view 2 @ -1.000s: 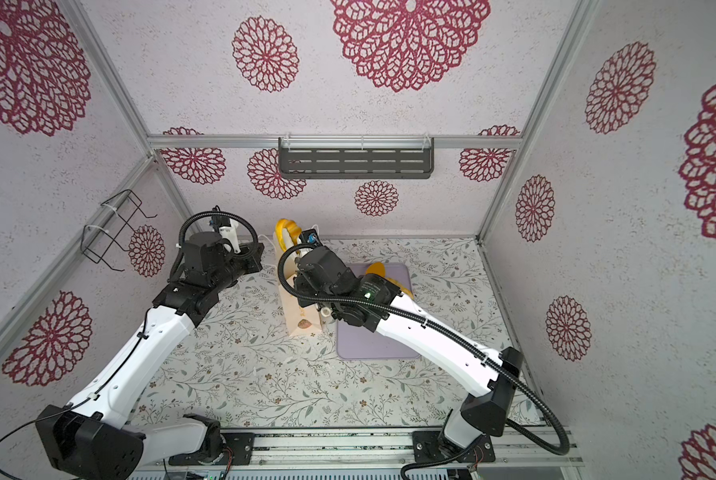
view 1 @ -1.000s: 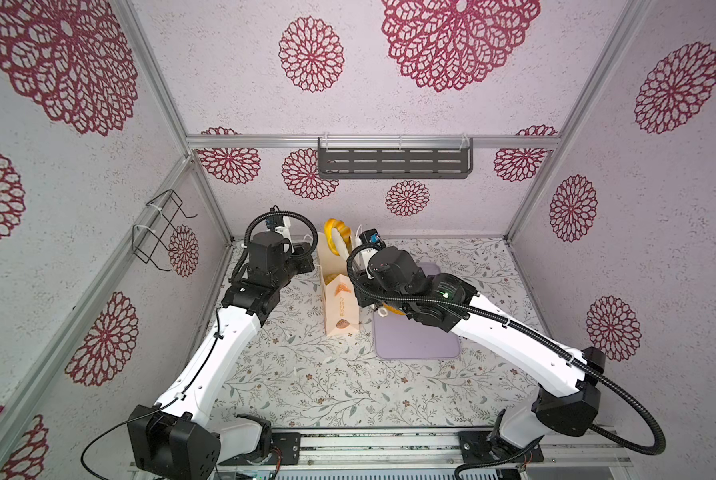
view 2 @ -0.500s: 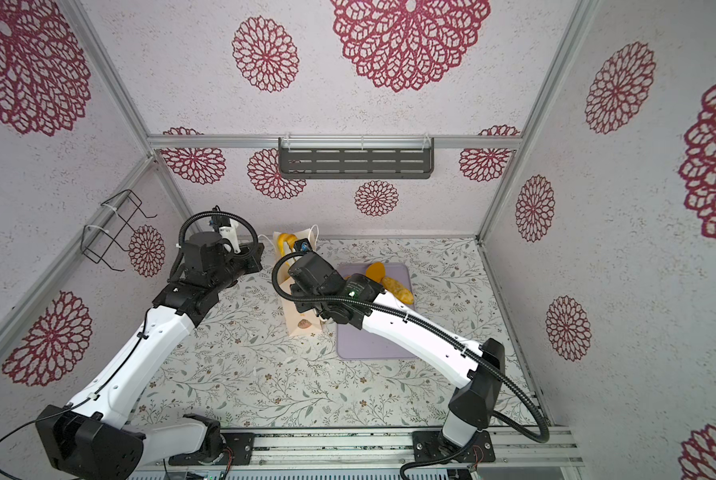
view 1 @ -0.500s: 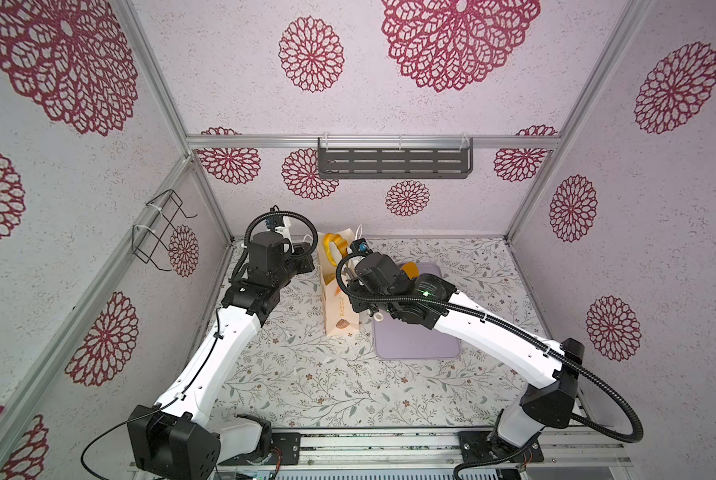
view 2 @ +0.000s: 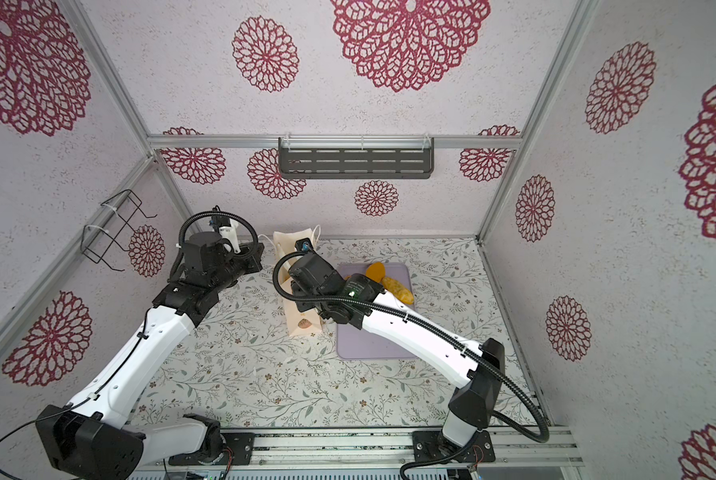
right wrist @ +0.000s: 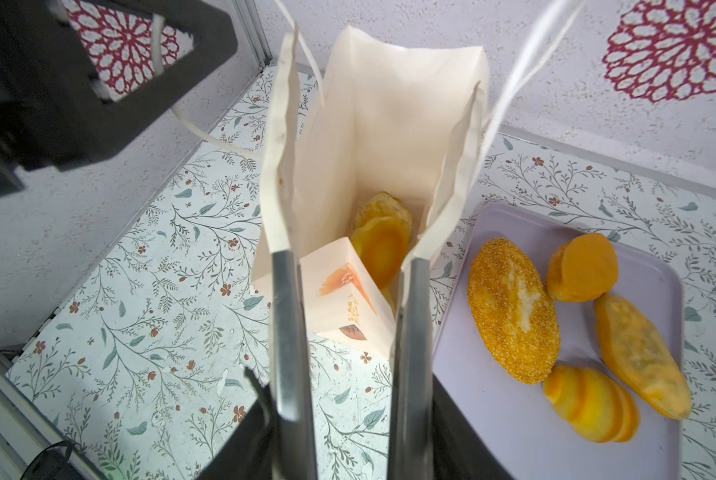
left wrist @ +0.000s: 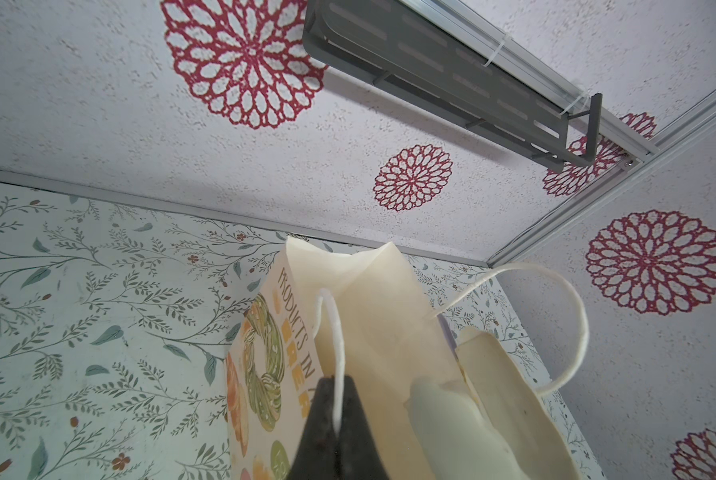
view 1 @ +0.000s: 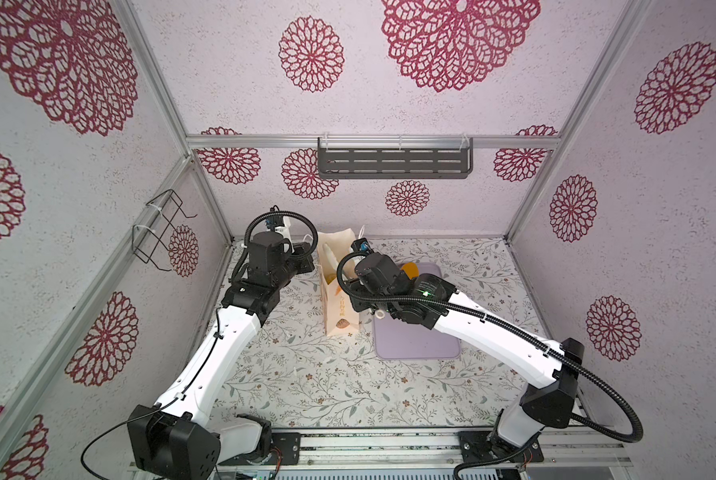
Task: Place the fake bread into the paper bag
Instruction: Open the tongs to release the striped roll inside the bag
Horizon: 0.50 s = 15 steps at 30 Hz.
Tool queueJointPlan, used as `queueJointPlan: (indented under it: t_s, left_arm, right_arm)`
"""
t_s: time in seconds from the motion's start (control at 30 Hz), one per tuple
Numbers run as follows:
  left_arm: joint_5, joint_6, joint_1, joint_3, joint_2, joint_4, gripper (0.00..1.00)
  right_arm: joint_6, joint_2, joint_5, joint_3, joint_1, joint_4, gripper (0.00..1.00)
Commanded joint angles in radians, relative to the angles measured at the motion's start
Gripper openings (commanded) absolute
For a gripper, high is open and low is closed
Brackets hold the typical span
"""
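My right gripper (right wrist: 350, 255) had just let go. Its jaws stood apart and empty over the paper bag (right wrist: 389, 104), and the fake bread (right wrist: 383, 247) lay below them inside, at least two pieces. My left gripper (left wrist: 334, 399) was pinched shut on the cord handle (left wrist: 337, 332). Four other breads (right wrist: 514, 309) waited on the lilac tray (right wrist: 493, 415) beside my right gripper.

Cream paper bag (right wrist: 389, 124) with orange lettering — golden-orange fake bread (right wrist: 510, 307) on a lilac tray (right wrist: 514, 436).

1. "PRODUCTS IN" is printed on the side of the paper bag (left wrist: 294, 307), just beyond the left hand (left wrist: 336, 390).
2. The orange block letters beside it look like "BREA", rest is hidden.
3. Front lettering is too small to read, tbh.
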Motion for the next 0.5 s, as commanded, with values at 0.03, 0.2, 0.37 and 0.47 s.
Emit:
queueJointPlan:
  t_s: [0.03, 0.2, 0.37, 0.47]
  left_arm:
    - [0.007, 0.004, -0.003, -0.002, -0.013, 0.019, 0.00]
    - [0.007, 0.005, -0.003, -0.002, -0.015, 0.020, 0.00]
    - [0.007, 0.004, -0.003, -0.002, -0.015, 0.019, 0.00]
    - [0.006, 0.005, -0.003, -0.002, -0.015, 0.018, 0.00]
  right_arm:
    - [0.015, -0.026, 0.030, 0.045, -0.001, 0.037, 0.49]
    - [0.006, -0.062, -0.023, 0.020, -0.001, 0.086, 0.49]
    - [-0.007, -0.112, -0.031, -0.007, -0.002, 0.112, 0.49]
    - [-0.017, -0.144, -0.030, -0.028, -0.001, 0.125, 0.49]
